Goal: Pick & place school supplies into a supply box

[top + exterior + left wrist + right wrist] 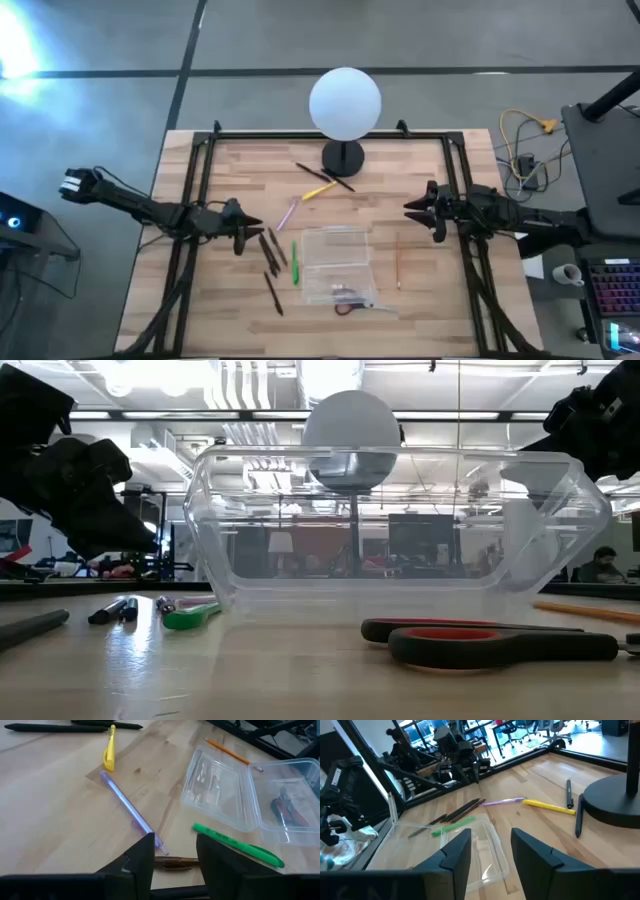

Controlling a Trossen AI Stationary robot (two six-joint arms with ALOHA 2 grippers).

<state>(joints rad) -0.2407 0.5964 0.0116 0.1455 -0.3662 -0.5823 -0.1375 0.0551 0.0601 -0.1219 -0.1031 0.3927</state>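
My left gripper (250,232) (175,840) is open and hovers over the table's left half, above a dark brown pen (175,863) that lies crosswise below its fingers. Close by lie black pens (268,250), a green pen (294,262) (240,845) and a lilac pen (287,213) (127,807). A yellow pen (320,190) and two black pens (338,181) lie by the lamp. The clear supply box (335,262) (400,530) rests in the middle. Red-handled scissors (480,643) lie on the table at its near wall. My right gripper (412,212) (491,834) waits open, right of the box.
A white globe lamp (345,103) on a black base (343,158) stands at the table's far middle. An orange-brown pencil (398,262) lies right of the box. A black frame (200,160) runs along the table's left, right and far edges. Cables (520,140) lie off the right side.
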